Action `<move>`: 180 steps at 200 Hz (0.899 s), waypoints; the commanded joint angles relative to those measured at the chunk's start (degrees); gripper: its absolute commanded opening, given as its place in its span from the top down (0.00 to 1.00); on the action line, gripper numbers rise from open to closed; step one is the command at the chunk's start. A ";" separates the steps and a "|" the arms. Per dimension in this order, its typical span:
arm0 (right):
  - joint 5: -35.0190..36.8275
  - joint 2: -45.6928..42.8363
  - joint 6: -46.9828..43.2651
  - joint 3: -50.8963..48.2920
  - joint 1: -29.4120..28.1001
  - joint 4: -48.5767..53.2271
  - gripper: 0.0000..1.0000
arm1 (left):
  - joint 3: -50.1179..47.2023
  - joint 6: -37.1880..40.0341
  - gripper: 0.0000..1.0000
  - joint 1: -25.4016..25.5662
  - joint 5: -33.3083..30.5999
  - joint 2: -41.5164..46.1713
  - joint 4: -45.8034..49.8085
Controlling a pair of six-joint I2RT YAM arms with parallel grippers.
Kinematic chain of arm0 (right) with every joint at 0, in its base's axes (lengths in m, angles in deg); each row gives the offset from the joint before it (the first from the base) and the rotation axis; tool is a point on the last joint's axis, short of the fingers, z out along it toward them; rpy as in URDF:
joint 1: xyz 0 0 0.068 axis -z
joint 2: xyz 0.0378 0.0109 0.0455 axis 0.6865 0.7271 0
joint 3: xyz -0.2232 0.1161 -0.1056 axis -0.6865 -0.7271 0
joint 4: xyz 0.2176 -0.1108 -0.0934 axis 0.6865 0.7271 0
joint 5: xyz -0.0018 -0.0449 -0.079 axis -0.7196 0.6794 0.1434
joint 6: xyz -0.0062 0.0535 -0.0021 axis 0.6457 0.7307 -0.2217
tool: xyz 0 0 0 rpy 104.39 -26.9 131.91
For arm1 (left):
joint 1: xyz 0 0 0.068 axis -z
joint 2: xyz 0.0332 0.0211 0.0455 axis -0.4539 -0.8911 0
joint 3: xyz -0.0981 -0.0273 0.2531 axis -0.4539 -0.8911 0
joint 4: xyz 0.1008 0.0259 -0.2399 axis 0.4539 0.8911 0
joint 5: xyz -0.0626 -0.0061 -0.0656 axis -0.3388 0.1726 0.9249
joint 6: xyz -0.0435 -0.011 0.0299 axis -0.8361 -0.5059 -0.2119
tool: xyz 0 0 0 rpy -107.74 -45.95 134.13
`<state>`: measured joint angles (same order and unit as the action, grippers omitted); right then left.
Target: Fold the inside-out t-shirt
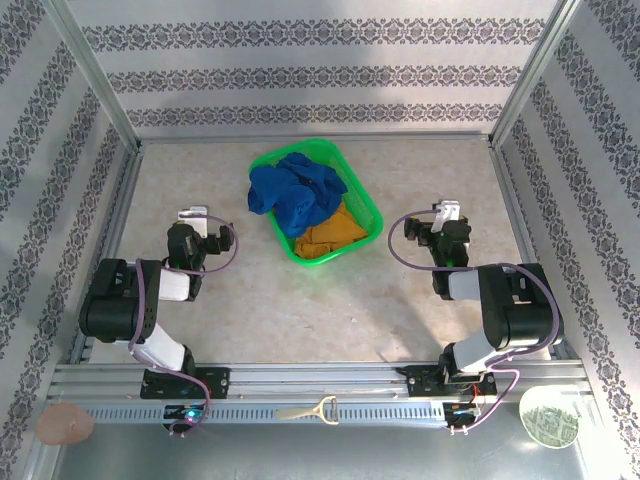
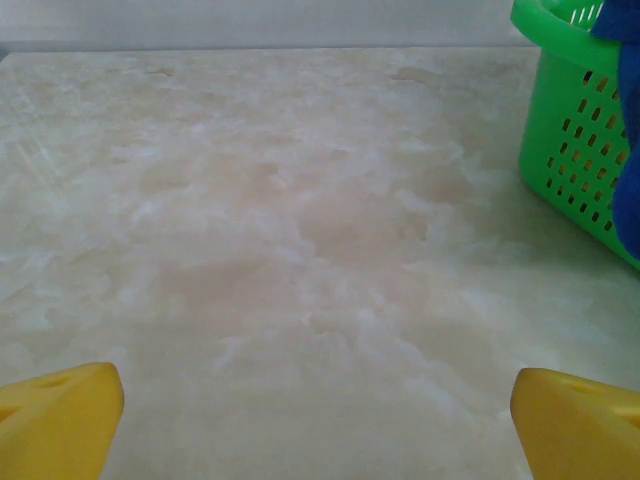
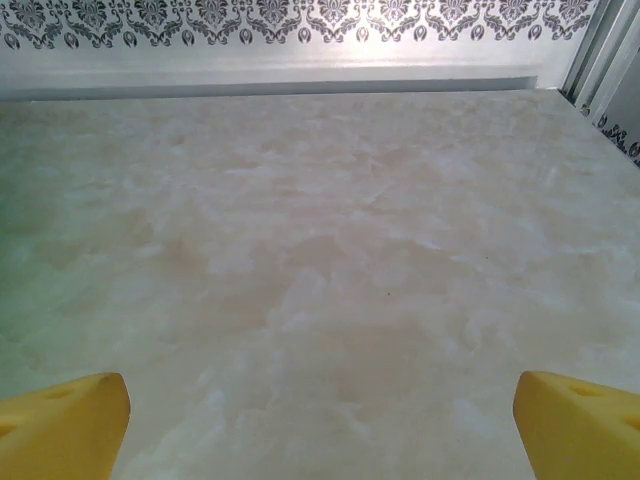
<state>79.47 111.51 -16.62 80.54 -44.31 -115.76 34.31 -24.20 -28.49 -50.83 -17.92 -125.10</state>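
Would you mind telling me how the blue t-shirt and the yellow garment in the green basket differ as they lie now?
The t-shirt is royal blue; the yellow garment is mustard. The t-shirt is heaped high at the far end of the basket; the yellow garment lies lower at the near end. The t-shirt drapes over the rim; the yellow garment lies wholly inside. Both are crumpled.

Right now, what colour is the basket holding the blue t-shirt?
The basket is bright green, with slotted walls; it shows best in the top external view.
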 commanded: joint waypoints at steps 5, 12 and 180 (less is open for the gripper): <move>-0.92 -0.16 -0.74 0.17 0.07 -1.14 0.02 | 0.30 0.29 0.01 0.22 -0.86 0.01 -1.04; -0.91 -0.12 -0.79 0.17 0.07 -1.13 0.01 | 0.35 0.29 0.01 0.26 -0.90 -0.01 -1.04; -1.29 -0.04 -0.41 0.26 0.43 -1.08 0.02 | 0.09 -0.52 0.01 -0.17 -1.33 0.15 -1.13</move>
<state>79.10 111.51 -16.60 80.54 -44.20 -115.76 34.31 -24.22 -28.49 -51.90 -17.92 -125.10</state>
